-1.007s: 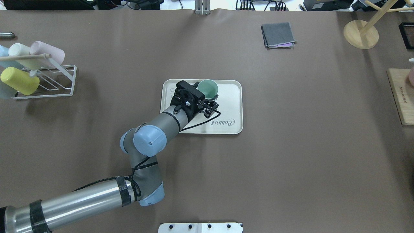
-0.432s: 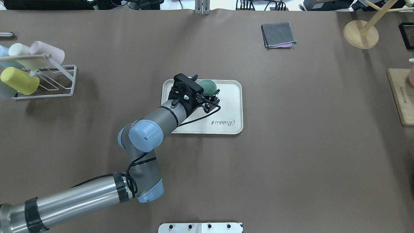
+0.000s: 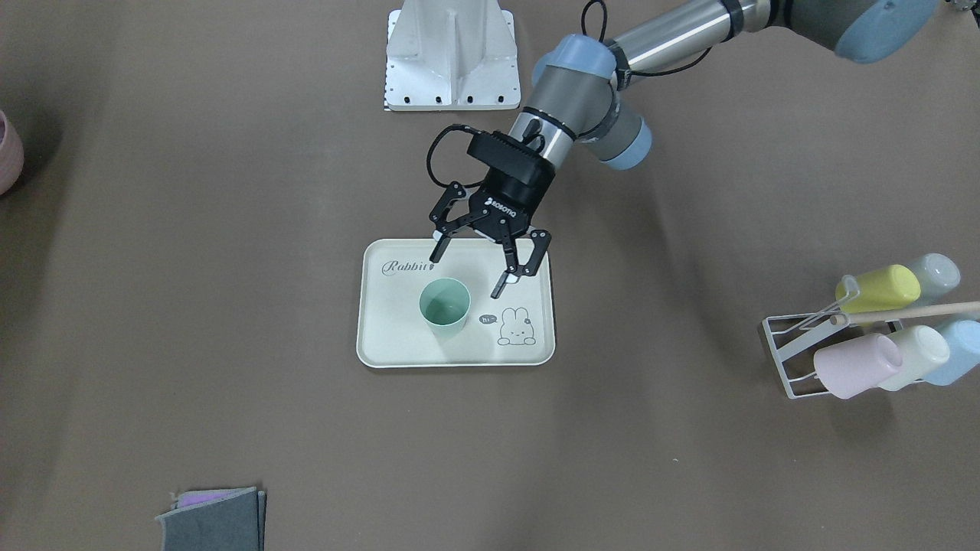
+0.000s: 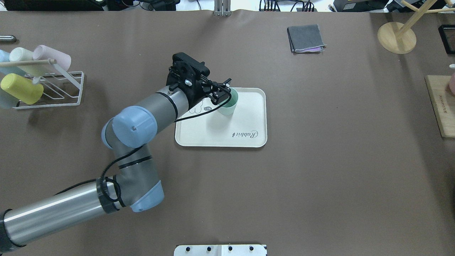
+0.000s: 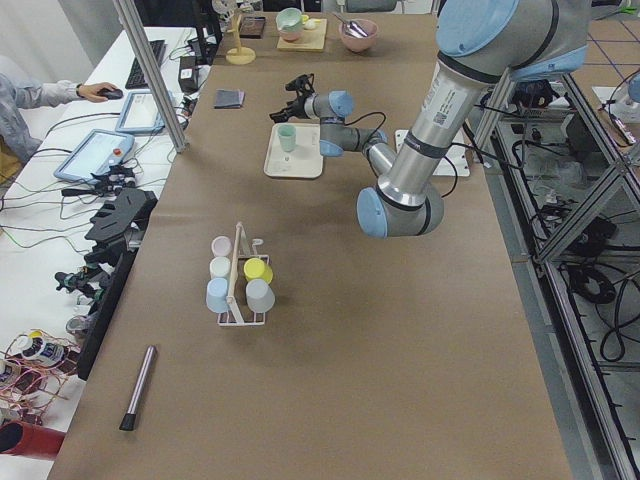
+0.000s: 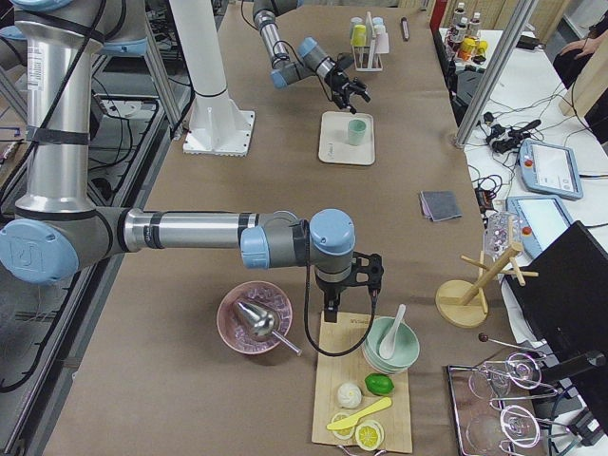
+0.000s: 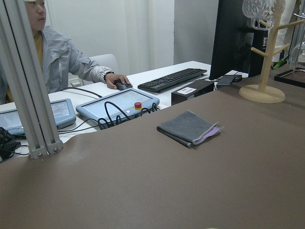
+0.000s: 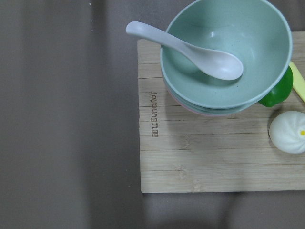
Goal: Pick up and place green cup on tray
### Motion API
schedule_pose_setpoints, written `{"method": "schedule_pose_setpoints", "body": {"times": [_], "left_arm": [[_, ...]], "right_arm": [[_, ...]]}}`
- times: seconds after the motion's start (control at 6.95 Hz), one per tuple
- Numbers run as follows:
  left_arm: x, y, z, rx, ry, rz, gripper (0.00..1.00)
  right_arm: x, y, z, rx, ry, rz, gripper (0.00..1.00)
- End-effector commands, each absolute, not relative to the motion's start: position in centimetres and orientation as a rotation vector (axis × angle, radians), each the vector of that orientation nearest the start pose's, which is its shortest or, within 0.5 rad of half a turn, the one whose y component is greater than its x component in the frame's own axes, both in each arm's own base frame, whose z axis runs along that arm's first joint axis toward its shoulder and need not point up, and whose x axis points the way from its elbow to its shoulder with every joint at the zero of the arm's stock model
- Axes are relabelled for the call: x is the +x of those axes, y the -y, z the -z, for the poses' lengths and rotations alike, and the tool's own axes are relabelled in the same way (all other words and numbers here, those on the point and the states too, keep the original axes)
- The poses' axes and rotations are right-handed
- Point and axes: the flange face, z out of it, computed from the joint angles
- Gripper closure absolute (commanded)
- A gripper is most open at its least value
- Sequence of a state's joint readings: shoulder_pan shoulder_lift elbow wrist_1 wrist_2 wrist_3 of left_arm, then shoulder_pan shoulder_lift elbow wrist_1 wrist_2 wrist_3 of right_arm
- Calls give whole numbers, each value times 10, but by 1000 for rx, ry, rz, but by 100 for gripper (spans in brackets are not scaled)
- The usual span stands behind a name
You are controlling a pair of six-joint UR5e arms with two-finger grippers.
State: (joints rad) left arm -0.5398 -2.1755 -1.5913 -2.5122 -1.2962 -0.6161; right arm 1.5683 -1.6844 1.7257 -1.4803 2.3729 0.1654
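The green cup stands upright on the cream tray, beside the bunny drawing. In the overhead view the cup is near the tray's top edge, a little right of its middle, half hidden by the gripper. My left gripper is open and empty, raised above the tray on the robot's side of the cup, not touching it; it also shows in the overhead view. My right gripper hangs over a wooden board far from the tray; it is open.
A white wire rack with several pastel cups lies at the table's left. A folded grey cloth and a wooden mug tree base are at the far side. The board holds stacked bowls with a spoon.
My left gripper has risen and drawn back from the cup, its wrist swinging toward the far left. The green cup stays upright on the tray.
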Motion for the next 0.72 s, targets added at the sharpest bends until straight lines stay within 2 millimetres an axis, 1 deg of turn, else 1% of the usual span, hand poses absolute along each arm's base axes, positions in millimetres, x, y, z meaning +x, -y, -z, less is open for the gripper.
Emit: {"method": "schedule_pose_setpoints", "body": {"times": [0.0, 0.14, 0.29, 0.43, 0.58], "left_arm": [[317, 511, -197, 1002, -937, -106, 2], [250, 545, -224, 887, -915, -88, 2], [178, 567, -269, 719, -889, -35, 2], [124, 578, -303, 518, -921, 8, 2], [80, 573, -345, 426, -911, 58, 3]], "right_arm": [[61, 451, -625, 55, 809, -102, 0], [61, 450, -626, 54, 809, -103, 0], [61, 450, -626, 54, 809, -103, 0], [61, 450, -628, 51, 807, -104, 0], [61, 450, -628, 51, 807, -104, 0]]}}
